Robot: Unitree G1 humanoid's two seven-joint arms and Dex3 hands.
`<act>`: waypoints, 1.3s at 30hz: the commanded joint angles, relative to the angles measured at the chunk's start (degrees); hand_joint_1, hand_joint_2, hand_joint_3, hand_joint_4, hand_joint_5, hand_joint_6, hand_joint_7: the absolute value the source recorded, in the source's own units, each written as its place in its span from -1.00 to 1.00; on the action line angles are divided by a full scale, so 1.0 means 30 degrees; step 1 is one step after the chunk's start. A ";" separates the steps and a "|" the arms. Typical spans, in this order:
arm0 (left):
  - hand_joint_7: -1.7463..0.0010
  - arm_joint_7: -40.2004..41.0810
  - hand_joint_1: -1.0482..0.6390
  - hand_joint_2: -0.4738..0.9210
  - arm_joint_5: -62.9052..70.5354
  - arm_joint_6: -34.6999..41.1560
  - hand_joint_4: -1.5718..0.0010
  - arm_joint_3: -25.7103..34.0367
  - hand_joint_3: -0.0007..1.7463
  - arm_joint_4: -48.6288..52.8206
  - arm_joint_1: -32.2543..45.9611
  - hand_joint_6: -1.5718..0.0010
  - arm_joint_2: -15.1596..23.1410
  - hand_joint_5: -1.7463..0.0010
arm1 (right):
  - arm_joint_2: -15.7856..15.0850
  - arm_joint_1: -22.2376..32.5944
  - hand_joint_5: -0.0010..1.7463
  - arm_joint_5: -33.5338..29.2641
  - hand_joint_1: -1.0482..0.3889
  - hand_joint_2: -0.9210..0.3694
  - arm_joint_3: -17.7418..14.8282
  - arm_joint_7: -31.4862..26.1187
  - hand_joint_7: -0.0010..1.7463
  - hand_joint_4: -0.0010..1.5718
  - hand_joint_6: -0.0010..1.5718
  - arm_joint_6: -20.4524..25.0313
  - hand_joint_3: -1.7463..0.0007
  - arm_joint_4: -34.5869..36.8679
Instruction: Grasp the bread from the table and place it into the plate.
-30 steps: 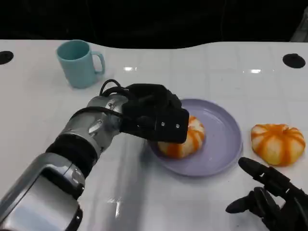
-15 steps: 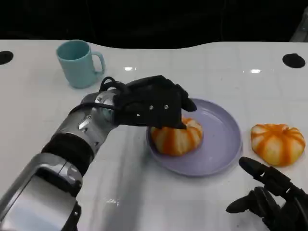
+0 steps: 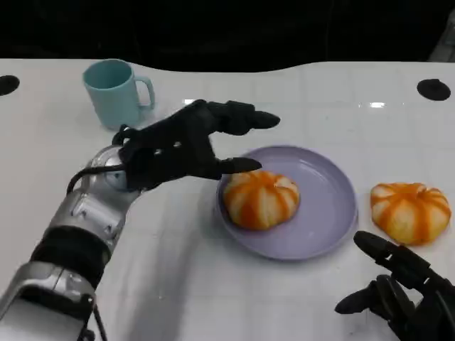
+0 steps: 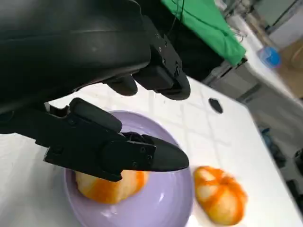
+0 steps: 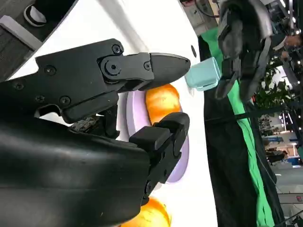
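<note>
An orange-and-white striped bread [image 3: 261, 197] lies on the left part of the purple plate [image 3: 334, 213], free of any hand. My left hand [image 3: 181, 145] hovers just left of and above it, fingers spread and holding nothing. In the left wrist view the fingers [image 4: 118, 156] stand over the bread [image 4: 109, 189] on the plate [image 4: 161, 208]. A second striped bread [image 3: 410, 211] sits on the table to the right of the plate. My right hand [image 3: 398, 291] rests near the front right edge, fingers apart and empty. The right wrist view shows the plated bread [image 5: 162, 101].
A teal mug [image 3: 114, 92] stands at the back left, behind my left hand. Black round marks [image 3: 434, 89] sit at the table's far corners. The white table's back edge meets a dark background.
My left hand has let go of the bread, now lying in the plate, spread its fingers, and drawn back to the left and upward. The right hand has not moved.
</note>
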 commanded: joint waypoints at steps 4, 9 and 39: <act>-0.19 -0.0495 -0.39 1.00 -0.7850 0.3178 0.61 0.4166 -0.63 -0.6082 0.5667 0.46 -0.2398 -0.79 | -0.0296 0.0086 0.29 0.0388 -0.56 -1.00 -0.0273 0.0168 -0.78 -0.10 0.30 0.0164 0.63 -0.0117; -0.57 -0.0154 -0.41 1.00 -1.0743 0.6255 0.36 0.5344 -0.55 -0.9630 0.7907 0.45 -0.3208 -0.99 | -0.0346 0.0068 0.28 0.0401 -0.57 -1.00 -0.0308 0.0260 -0.78 -0.11 0.29 0.0155 0.63 -0.0046; -1.00 0.3373 -0.35 1.00 -1.5076 1.4738 -0.01 0.6564 -0.46 -1.8770 1.7418 0.30 -0.4500 -1.00 | -0.0311 0.0083 0.28 0.0057 -0.58 -1.00 -0.0245 0.0006 -0.77 -0.09 0.30 0.0060 0.63 -0.0106</act>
